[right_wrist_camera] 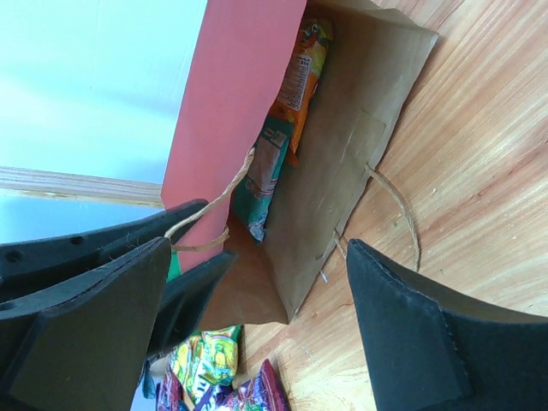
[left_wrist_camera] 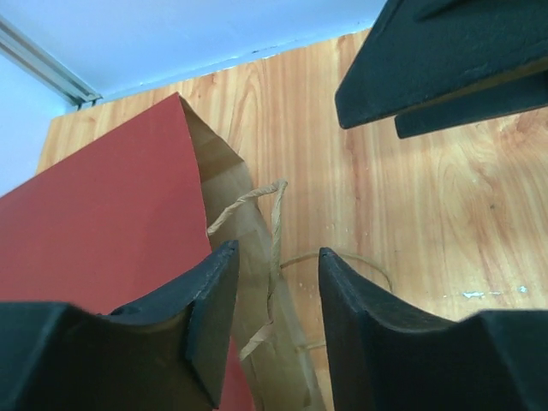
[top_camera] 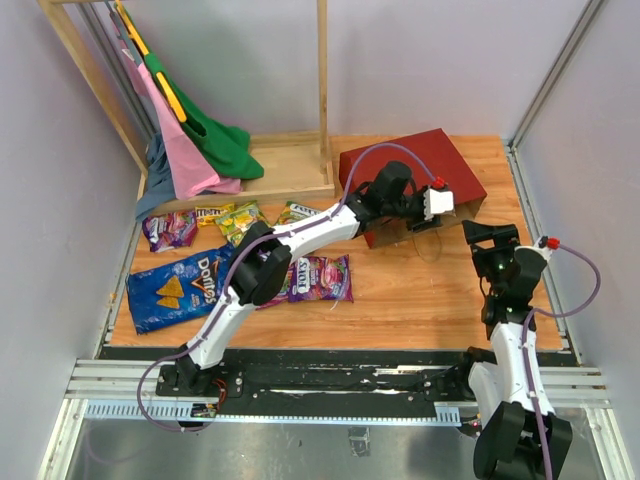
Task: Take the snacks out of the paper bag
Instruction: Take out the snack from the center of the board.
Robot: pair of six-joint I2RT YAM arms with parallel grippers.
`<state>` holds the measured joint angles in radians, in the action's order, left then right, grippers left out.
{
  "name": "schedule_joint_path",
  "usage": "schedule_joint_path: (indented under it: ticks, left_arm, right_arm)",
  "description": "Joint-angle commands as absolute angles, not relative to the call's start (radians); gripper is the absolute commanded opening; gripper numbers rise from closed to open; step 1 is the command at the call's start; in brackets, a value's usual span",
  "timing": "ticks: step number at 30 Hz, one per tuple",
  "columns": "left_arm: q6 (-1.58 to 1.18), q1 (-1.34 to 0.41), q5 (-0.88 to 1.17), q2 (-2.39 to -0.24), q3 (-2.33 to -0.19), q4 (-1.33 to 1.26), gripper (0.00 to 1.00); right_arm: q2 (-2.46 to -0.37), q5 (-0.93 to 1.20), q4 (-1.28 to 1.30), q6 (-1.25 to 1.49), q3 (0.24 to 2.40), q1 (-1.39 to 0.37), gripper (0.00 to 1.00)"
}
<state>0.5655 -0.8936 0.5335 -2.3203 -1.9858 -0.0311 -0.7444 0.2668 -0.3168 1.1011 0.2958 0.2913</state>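
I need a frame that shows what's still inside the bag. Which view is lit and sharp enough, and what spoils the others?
Right wrist: the dark red paper bag has its brown inside evenly lit, orange packet and teal packet sharp; only the black fingers blur. Left wrist: sharp wood grain, bag contents unseen. Top external: even light, left arm covers the mouth.

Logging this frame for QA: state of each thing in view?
paper bag: on its side, mouth open
orange packet: inside bag
teal packet: inside bag
Doritos bag: out, flat on table
purple packet: out, on table
left gripper: jaws apart, astride bag's rim
right gripper: open, empty, facing bag mouth
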Motion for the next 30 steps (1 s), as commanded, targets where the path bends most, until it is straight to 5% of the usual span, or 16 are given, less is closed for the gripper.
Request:
schedule_joint_path:
  ticks: [1, 2, 3, 13, 30]
  left_arm:
    - [0.591, -0.9, 0.541, -2.347, -2.055, 0.01, 0.31]
    - [0.59, -0.9, 0.533, -2.349, -2.06, 0.007, 0.08]
    - [0.583, -0.9, 0.524, -2.346, -2.055, -0.005, 0.01]
    - [0.46, -0.886, 0.434, -2.286, -2.003, -0.137, 0.01]
    - [0.376, -0.862, 0.276, -2.301, -2.105, -0.166, 0.01]
  right_arm:
    - [-0.737, 0.285, -0.349, 1.105, 0.281, 0.308, 0.84]
    - [-0.737, 0.285, -0.35, 1.107, 0.282, 0.308, 0.84]
    - [-0.736, 0.284, -0.35, 1.106, 0.278, 0.308, 0.84]
    - [-0.831, 0.337, -0.469, 1.149, 0.227, 0.284, 0.77]
    - [-1.273, 0.118, -0.877, 1.193, 0.275, -0.073, 0.7]
